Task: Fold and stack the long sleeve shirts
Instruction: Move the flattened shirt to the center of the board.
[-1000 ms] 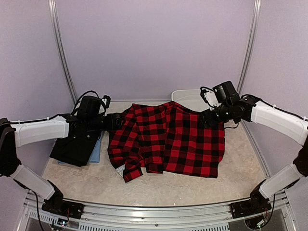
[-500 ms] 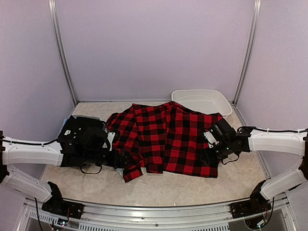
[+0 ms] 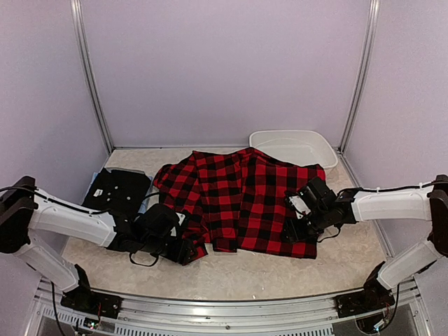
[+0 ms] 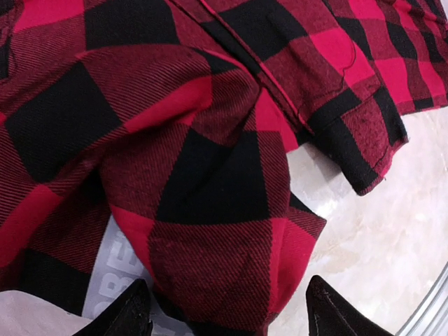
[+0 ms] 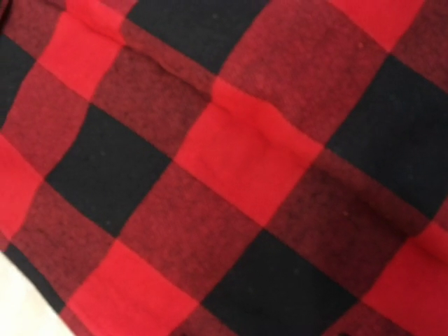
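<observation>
The red-and-black checked flannel shirt lies spread across the middle of the table. My left gripper is at its near-left corner. In the left wrist view the gripper is open, with one fingertip on each side of a bunched fold of flannel, next to a white printed label. My right gripper is low over the shirt's near-right corner. The right wrist view shows only flannel, with its fingers out of frame. The black shirt lies folded at the left on a light blue one.
The white oval basin stands at the back right, just behind the flannel. Bare marbled table runs along the near edge and shows in the left wrist view. The metal rail with the arm bases lies in front.
Both arms came from the shirt's far corners down to its near edge. Since half a second ago the left gripper has slid right onto the near-left corner; the right has barely moved.
</observation>
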`<state>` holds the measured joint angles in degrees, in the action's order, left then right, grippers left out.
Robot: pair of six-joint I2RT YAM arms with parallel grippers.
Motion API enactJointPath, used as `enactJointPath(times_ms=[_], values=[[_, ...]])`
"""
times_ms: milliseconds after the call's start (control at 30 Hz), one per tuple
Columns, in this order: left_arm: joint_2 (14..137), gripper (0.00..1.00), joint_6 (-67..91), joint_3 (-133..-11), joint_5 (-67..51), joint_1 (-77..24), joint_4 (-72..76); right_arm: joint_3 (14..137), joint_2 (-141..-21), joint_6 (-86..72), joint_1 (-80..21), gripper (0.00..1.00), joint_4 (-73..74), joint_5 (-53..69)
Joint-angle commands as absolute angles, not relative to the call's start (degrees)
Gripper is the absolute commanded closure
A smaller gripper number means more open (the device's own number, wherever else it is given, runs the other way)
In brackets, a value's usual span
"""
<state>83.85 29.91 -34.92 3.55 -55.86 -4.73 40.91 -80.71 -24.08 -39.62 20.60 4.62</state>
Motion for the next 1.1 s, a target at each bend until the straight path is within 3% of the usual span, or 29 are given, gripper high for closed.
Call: enactJointPath(times_ms=[0, 200, 367, 667, 1067], values=[[86.0, 0.34, 28.7, -36.8, 5.3, -58.0, -4.5, 39.8, -80.3, -24.7, -40.2, 0.37, 18.1, 5.8], [86.4, 0.73, 30.0, -37.8, 6.6, -59.2, -7.8, 38.8, -82.3, -24.9, -40.2, 0.38, 17.7, 6.1], [83.9, 0.98, 31.6, -40.9, 6.4, -62.0, -14.8, 38.7, -83.5, -25.4, -40.2, 0.38, 19.3, 5.1], [83.8, 1.00, 37.5, -53.5, 5.9, -73.2, -39.5, 40.3, -81.3, -24.3, -40.2, 0.39, 22.1, 4.4], [86.0, 1.00, 48.3, -52.0, 3.6, -85.4, -50.9, 47.4, -79.1, -20.7, -40.2, 0.37, 29.3, 0.5]])
